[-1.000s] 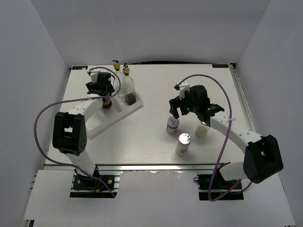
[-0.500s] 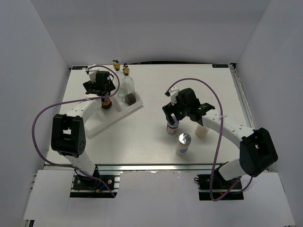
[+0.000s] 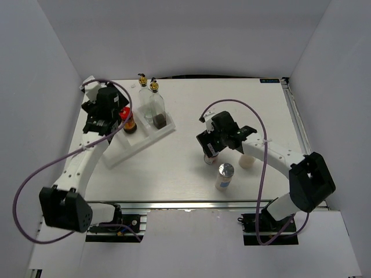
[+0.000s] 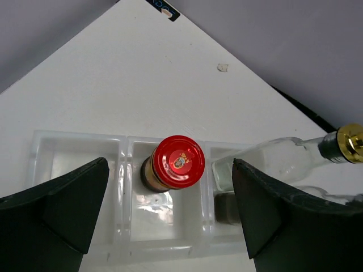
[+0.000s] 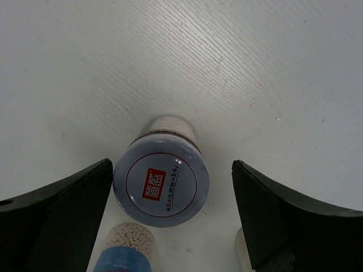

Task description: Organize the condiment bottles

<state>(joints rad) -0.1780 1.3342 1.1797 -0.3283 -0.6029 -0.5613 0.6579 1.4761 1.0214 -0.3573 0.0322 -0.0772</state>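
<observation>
Red glossy lid tops the dark jar point(image 4: 172, 164), standing in a white tray point(image 4: 78, 152) compartment beyond the left gripper's point(image 4: 169, 195) wide-open jaws — right gripper point(image 5: 171, 170), equally wide, straddles the round label-lidded jar point(image 5: 161, 181).

Left gripper point(image 3: 113, 116) has backed away from the red-lidded jar point(image 4: 180, 161); I now see the jar uncovered, just ahead of the spread fingers. Right gripper point(image 3: 211, 146) has advanced over the label-lidded jar point(image 5: 161, 181), which now sits between its parted fingers.
</observation>
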